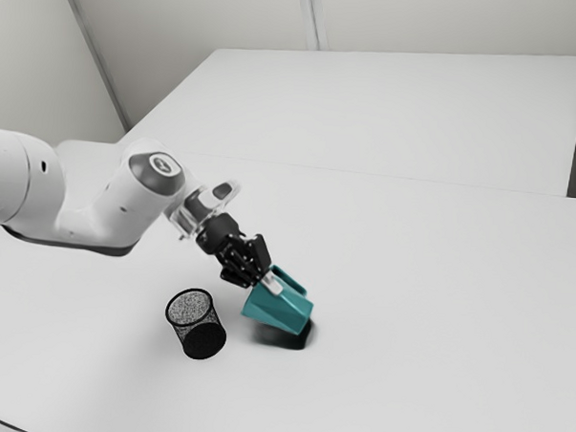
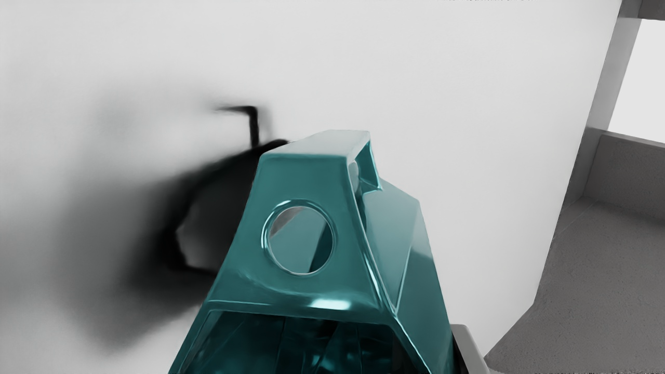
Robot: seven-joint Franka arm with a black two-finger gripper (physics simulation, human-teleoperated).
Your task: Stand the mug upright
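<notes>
1. The black pincer (image 1: 269,282) is closed around a teal mug, pointing down and toward the exterior view's right. A pale fingertip (image 1: 273,285) lies against the mug's outer side in the exterior view; the wrist view has a grey finger alongside the mug's wall.
2. The mug (image 1: 278,309) is tilted, not upright, and sits at the end of the pincer, low over the bench. Its angular handle (image 1: 291,280) is on its upper side in the exterior view. The wrist view gives glossy teal faces, with a round opening (image 2: 335,240) in the one nearest the camera.
3. A dark shadow (image 1: 298,337) falls on the bench beneath the mug.
4. Near the mug, toward the exterior view's left, a black mesh cup (image 1: 196,325) stands upright on the bench, apart from both mug and pincer.
5. The white arm (image 1: 107,208) comes in from the exterior view's left, bending down to the pincer.
6. The bench (image 1: 437,309) is broad, smooth and white.
7. Farther out are pale walls (image 1: 182,15) in the exterior view and, past the bench's edge, a grey floor (image 2: 597,311) in the wrist view.
</notes>
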